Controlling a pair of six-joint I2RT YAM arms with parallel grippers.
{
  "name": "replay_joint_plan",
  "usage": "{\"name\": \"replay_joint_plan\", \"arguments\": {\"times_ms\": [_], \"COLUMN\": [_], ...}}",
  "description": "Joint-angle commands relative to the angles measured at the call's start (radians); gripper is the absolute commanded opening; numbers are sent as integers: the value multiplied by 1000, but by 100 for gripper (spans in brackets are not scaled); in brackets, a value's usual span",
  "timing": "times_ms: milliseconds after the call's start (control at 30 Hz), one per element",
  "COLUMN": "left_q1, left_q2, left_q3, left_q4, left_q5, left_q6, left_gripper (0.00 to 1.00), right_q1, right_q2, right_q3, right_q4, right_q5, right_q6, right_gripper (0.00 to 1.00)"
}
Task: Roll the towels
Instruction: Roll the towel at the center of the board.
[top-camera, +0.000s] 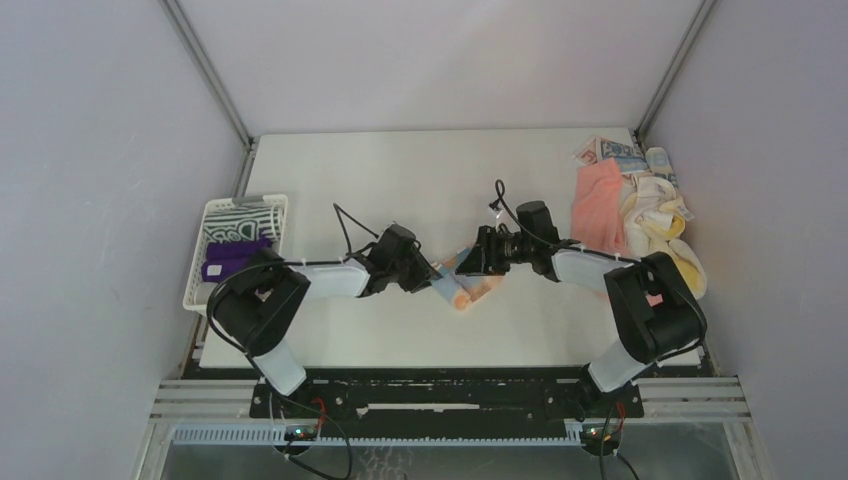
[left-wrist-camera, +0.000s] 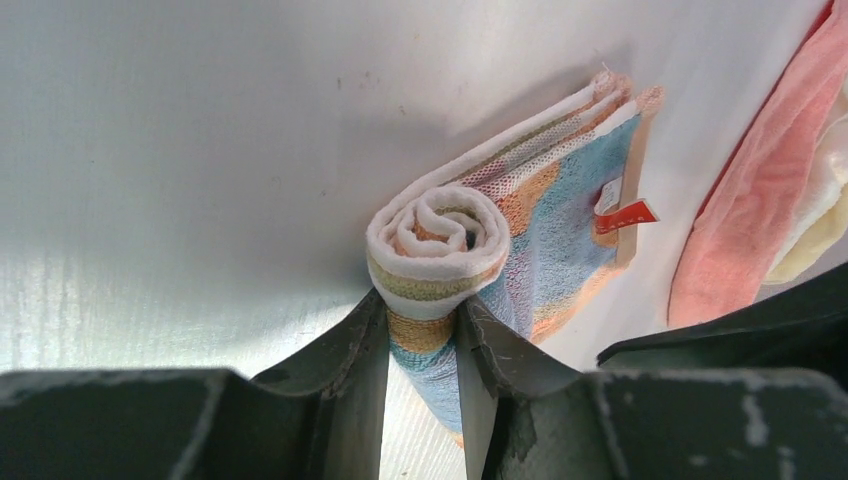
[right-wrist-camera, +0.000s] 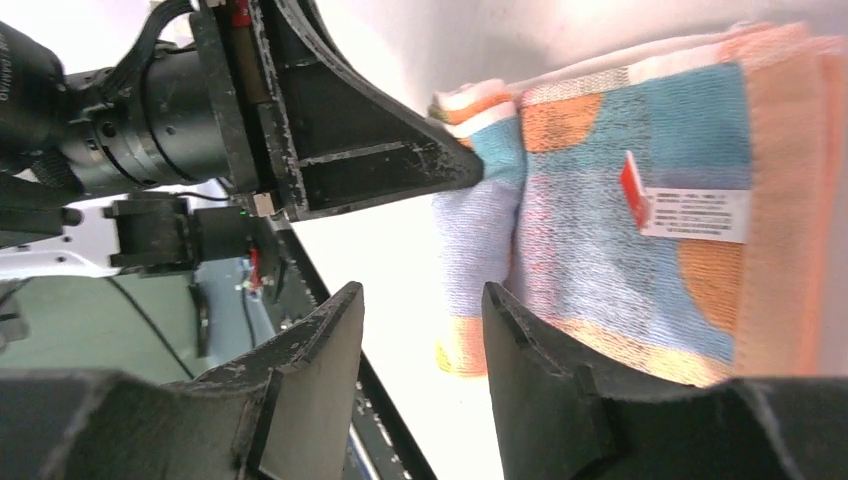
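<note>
The light-blue towel with orange patches (top-camera: 462, 288) lies near the table's middle, half rolled. In the left wrist view its rolled end (left-wrist-camera: 437, 245) shows a spiral, with the flat part (left-wrist-camera: 565, 200) behind. My left gripper (left-wrist-camera: 422, 330) is shut on the roll; it also shows in the top view (top-camera: 432, 275). My right gripper (right-wrist-camera: 425, 310) is open and empty, next to the towel's flat part (right-wrist-camera: 640, 200), in the top view (top-camera: 472, 258) just right of the roll. A salmon-pink towel (top-camera: 598, 205) and a cream-yellow towel (top-camera: 660, 215) lie in a pile at the right.
A white slotted basket (top-camera: 218, 215) at the left table edge holds rolled purple (top-camera: 232, 262) and black-and-white striped (top-camera: 240, 222) towels. A blue-printed towel (top-camera: 625, 155) lies at the pile's back. The table's front edge runs well clear of my right gripper (right-wrist-camera: 330, 300).
</note>
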Motion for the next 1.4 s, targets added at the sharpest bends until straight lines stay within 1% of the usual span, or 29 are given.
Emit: {"name": "replay_joint_plan", "arguments": {"times_ms": [0, 100, 200, 367, 467, 567, 667, 767, 800, 933, 1033, 1200, 1367], "left_q1": [-10, -10, -10, -7, 6, 23, 31, 31, 31, 31, 32, 34, 37], "left_q2": [-20, -51, -85, -131, -146, -151, -135, -114, -108, -91, -87, -81, -74], "left_q3": [-2, -6, -17, -50, -71, -78, -49, -16, -5, 26, 40, 46, 49], "left_q4": [-95, -129, -162, -216, -231, -242, -272, -294, -303, -337, -357, -367, -366], "left_q5": [-53, -79, -108, -156, -170, -179, -180, -174, -173, -169, -168, -159, -147], "left_q6": [58, 73, 93, 114, 120, 128, 132, 132, 132, 138, 142, 146, 144], "left_gripper": [33, 33, 33, 33, 33, 33, 32, 32, 32, 32, 32, 33, 33], "right_q1": [-4, 3, 29, 71, 85, 92, 120, 155, 167, 253, 344, 513, 597], "right_q2": [-15, 70, 167, 329, 389, 409, 347, 224, 159, -13, -98, -171, -145], "right_q3": [51, 87, 164, 347, 434, 498, 504, 449, 424, 305, 230, 127, 53], "right_q4": [-223, -223, -236, -290, -320, -354, -384, -389, -385, -360, -333, -228, -91], "right_q5": [147, 178, 200, 220, 240, 249, 255, 308, 331, 487, 614, 820, 913], "right_q6": [-154, -172, -192, -235, -259, -296, -358, -424, -442, -539, -603, -693, -739], "right_gripper": [46, 44, 43, 43, 43, 43, 44, 46, 47, 52, 53, 56, 58]}}
